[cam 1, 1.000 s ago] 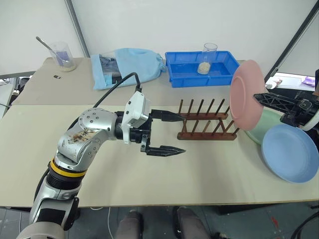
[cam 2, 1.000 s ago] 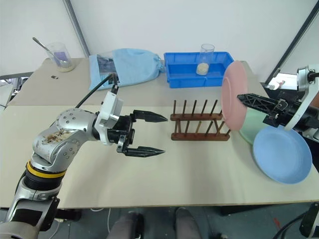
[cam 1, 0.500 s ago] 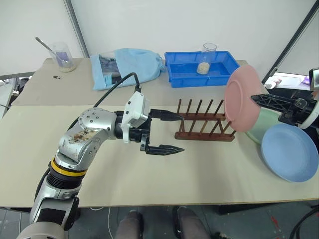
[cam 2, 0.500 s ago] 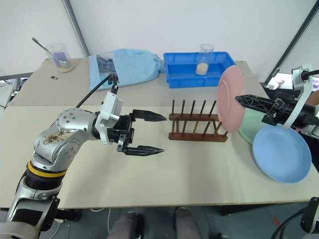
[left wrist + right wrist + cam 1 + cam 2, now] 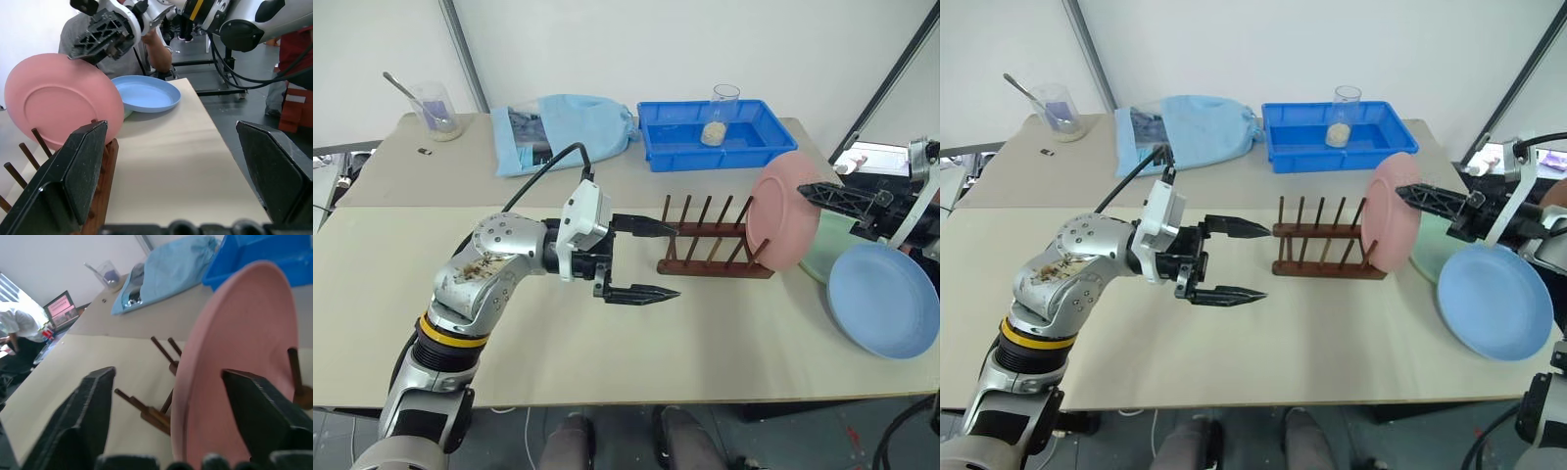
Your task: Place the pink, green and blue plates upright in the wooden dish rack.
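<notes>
The pink plate stands on edge, leaning, at the right end of the wooden dish rack, with pegs on both sides of it. My right gripper is open, its fingers spread wide either side of the plate's upper rim. To the right of the rack the green plate lies flat, mostly covered by the pink plate and by the blue plate, which rests partly on it. My left gripper hovers open and empty at the rack's left end, pointing toward it.
Behind the rack sits a bright blue tray holding a glass cup. A light blue cloth bag and a beaker with a spoon are at the back left. A person stands beyond the table's right end.
My right gripper brought the pink plate down and leftward into the rack's right end, then opened off it. The left arm stayed where it was.
</notes>
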Motion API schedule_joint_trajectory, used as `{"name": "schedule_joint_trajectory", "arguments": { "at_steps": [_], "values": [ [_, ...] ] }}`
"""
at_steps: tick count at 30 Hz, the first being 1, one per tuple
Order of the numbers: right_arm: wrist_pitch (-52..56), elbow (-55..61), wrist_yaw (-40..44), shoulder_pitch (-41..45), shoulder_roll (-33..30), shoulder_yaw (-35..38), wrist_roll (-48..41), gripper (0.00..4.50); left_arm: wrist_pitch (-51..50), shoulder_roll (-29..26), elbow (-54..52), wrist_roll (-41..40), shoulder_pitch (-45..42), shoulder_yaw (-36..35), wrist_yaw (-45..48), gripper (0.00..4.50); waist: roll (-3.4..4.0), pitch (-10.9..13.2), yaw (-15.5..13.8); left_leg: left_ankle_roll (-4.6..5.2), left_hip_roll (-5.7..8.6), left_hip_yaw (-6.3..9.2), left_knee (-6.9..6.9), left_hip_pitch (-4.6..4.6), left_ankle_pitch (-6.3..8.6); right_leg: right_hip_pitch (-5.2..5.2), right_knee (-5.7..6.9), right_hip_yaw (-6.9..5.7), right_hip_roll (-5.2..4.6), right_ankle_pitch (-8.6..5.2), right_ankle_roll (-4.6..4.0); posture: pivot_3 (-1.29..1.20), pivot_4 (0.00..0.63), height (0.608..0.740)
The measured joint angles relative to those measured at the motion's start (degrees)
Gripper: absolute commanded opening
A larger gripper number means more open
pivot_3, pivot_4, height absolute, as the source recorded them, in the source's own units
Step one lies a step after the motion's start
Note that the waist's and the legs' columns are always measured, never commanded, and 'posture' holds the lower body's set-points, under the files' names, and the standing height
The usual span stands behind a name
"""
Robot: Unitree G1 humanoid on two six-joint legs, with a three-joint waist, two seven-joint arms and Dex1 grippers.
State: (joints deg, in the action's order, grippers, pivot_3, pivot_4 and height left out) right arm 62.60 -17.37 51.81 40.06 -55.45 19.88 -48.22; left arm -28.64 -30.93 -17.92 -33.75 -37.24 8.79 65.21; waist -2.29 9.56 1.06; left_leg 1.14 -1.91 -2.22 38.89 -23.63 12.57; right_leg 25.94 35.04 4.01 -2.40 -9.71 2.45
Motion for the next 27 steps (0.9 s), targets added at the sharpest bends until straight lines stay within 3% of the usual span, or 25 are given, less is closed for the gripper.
{"name": "schedule_joint_trajectory", "arguments": {
  "at_steps": [8, 14, 19, 23, 27],
  "values": [
    [-2.19, 0.82, 0.75, 0.35, -4.59, 4.05, 1.00, 4.46, 0.00, 0.68, -0.50, 0.40, 0.80, 0.13, -1.59, 4.50, 0.04, 0.01, -0.20, 0.02, 0.00, 0.00, -0.03, -0.04, 0.01, 0.01, -0.04, 0.00, -0.01, -0.01, 0.01, 0.00, 0.150, 0.740],
    [-2.80, 6.71, 4.66, -9.44, -11.11, 9.83, 1.91, 4.46, -0.05, -1.30, -2.13, 0.82, 3.90, -0.15, -2.06, 4.50, 0.07, 0.00, -0.26, 0.07, 0.01, -0.01, -0.03, -0.07, 0.04, 0.03, -0.03, 0.01, -0.02, -0.05, 0.05, 0.00, 0.150, 0.740],
    [-7.80, 16.98, 9.16, -26.23, -13.82, 15.69, 6.54, 4.46, -0.33, -2.84, -4.64, 0.80, 6.61, -0.89, -3.29, 4.50, 0.09, -0.01, -0.20, 0.07, -0.02, -0.02, 0.00, 0.08, 0.04, -0.03, 0.05, 0.01, -0.01, -0.14, -0.08, 0.00, 0.150, 0.740],
    [-19.63, 24.79, 9.42, -36.71, -11.69, 12.85, 15.68, 4.46, -0.07, -2.96, -6.22, 1.24, 7.15, -0.60, -3.87, 4.50, 0.10, -0.02, 0.04, 0.06, 0.01, -0.14, 0.07, 0.35, 0.04, -0.26, 0.06, 0.12, -0.02, -0.23, -0.24, 0.00, 0.150, 0.740],
    [-32.16, 25.71, 7.18, -38.65, -10.05, 4.21, 25.53, 4.46, -0.02, -2.98, -6.37, 2.11, 7.99, 0.44, -3.87, 4.50, 0.10, 0.00, 0.34, 0.05, 0.01, -0.14, 0.08, 0.65, 0.05, -0.56, -0.01, 0.13, -0.03, -0.25, -0.27, 0.00, 0.150, 0.740]
  ]
}}
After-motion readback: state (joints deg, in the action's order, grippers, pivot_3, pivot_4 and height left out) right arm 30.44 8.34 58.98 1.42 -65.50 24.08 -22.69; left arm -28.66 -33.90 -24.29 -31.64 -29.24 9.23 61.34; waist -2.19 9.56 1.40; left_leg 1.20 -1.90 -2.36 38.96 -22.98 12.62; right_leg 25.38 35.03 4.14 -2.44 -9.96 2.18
